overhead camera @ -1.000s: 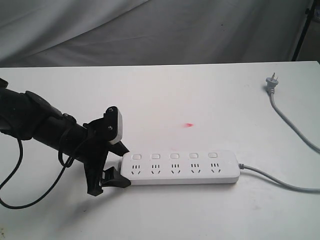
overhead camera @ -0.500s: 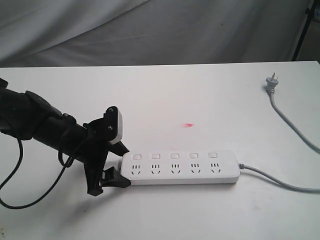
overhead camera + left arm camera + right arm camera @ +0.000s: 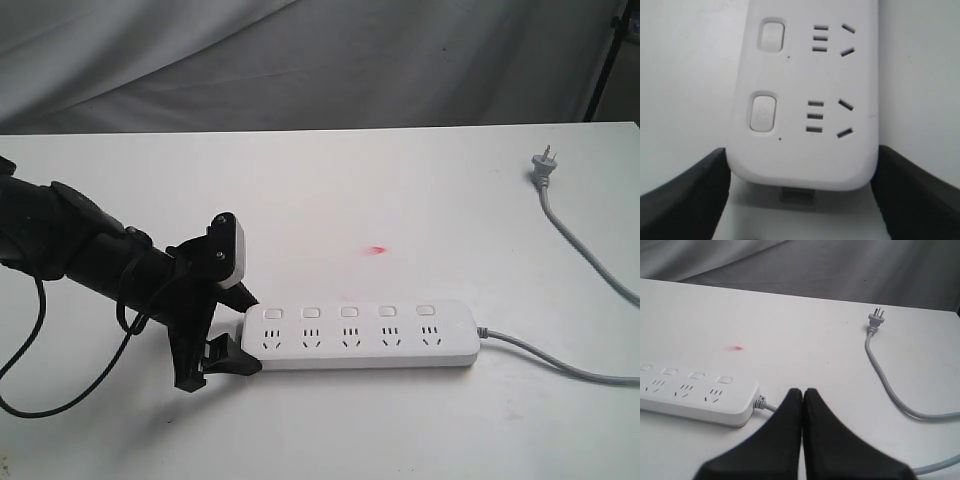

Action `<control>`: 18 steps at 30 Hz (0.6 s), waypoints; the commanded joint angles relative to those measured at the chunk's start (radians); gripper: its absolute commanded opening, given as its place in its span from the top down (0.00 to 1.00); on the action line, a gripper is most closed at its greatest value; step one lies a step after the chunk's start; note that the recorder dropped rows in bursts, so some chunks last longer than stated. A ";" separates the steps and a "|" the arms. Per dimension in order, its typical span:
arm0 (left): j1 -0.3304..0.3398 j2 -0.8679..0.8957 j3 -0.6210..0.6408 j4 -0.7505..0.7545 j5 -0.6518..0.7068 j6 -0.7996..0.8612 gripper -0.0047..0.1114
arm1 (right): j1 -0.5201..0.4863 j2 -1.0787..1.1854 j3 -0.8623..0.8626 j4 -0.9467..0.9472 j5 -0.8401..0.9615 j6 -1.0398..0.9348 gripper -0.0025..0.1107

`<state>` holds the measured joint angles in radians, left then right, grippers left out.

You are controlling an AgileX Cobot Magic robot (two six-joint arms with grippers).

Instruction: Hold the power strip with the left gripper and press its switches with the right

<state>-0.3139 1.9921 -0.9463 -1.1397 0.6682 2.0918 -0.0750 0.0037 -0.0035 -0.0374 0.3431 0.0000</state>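
Observation:
The white power strip (image 3: pixel 360 337) lies flat on the white table, its grey cord (image 3: pixel 560 365) leaving its right end. Its switches (image 3: pixel 349 312) run in a row along the far side, one above each socket set. My left gripper (image 3: pixel 243 333) is at the strip's left end, shut on it, one black finger against each long side. In the left wrist view the fingers (image 3: pixel 695 195) flank the rounded end of the power strip (image 3: pixel 805 100), near its last switch (image 3: pixel 762 112). My right gripper (image 3: pixel 803 390) is shut on nothing, hovering off the cord end of the strip (image 3: pixel 695 395); the exterior view does not show it.
The grey cord curves to a plug (image 3: pixel 543 165) lying at the table's back right. A small red mark (image 3: pixel 377 249) sits on the table (image 3: pixel 400 190) behind the strip. Grey cloth hangs behind the table's far edge.

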 commanded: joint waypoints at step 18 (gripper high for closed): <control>-0.005 0.002 -0.002 -0.003 -0.010 0.001 0.96 | -0.004 -0.004 0.003 0.009 -0.001 0.000 0.98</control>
<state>-0.3139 1.9921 -0.9463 -1.1397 0.6682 2.0918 -0.0750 0.0037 -0.0035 -0.0318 0.3431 0.0000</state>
